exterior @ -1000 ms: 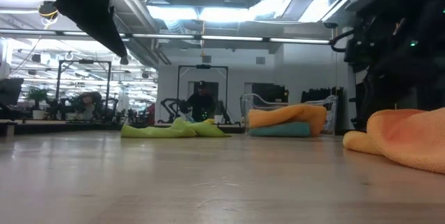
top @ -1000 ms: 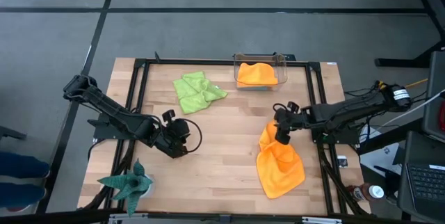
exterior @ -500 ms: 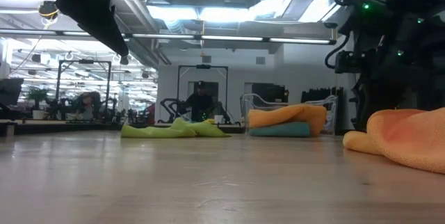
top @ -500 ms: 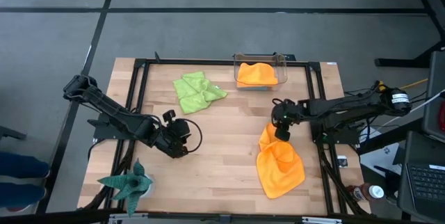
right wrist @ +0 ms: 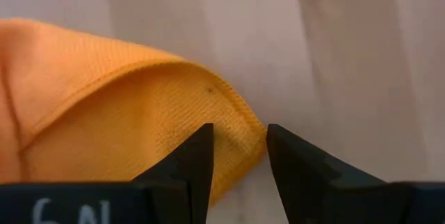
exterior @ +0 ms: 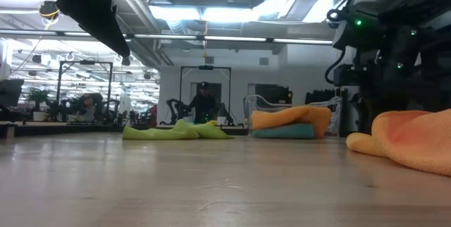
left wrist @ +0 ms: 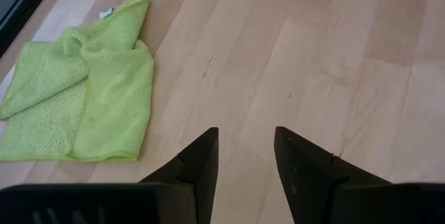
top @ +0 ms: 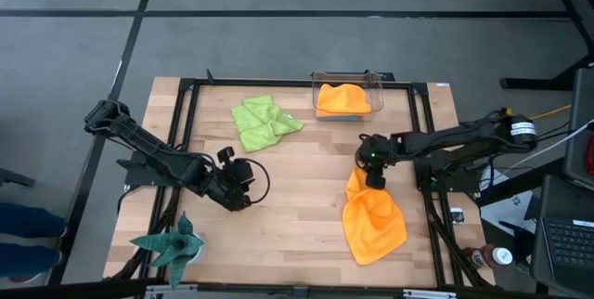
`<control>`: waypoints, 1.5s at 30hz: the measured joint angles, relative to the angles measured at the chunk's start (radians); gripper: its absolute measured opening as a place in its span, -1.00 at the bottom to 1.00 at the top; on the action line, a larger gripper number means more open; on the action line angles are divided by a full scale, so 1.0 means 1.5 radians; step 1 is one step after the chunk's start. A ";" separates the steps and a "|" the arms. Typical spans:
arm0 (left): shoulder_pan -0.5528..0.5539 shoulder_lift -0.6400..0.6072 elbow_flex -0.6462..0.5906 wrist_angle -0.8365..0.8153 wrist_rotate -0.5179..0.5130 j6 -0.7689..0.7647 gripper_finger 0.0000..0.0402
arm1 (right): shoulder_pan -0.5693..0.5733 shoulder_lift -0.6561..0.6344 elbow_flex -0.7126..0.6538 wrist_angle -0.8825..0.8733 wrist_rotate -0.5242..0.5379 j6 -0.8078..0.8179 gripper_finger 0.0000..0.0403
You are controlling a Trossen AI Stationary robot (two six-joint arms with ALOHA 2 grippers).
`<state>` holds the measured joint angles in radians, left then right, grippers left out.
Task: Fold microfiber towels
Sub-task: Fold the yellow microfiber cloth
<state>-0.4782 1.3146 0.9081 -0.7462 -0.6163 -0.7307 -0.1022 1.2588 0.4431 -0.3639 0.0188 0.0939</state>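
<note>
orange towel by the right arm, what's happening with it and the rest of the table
The right gripper is down at the upper edge of the orange towel, fingers open on either side of its hem and not yet closed. That towel lies crumpled on the table's right side. The left gripper hangs open over bare wood, holding nothing. The lime green towel lies rumpled near the back. A second orange towel sits in the clear bin on top of a teal one.

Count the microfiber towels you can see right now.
4: a lime green towel at the table's back left, an orange towel over a teal towel in the clear bin, another orange towel under the right gripper.
</note>
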 joint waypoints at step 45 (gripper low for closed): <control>0.008 0.035 0.000 0.451 -0.064 0.287 -0.34 | 0.153 0.087 0.524 -0.063 0.202 -0.112 -0.99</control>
<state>-0.4661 1.3669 0.9081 -0.0693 -0.7125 -0.2997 0.1271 1.3888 1.2297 -0.4583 0.3224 -0.0737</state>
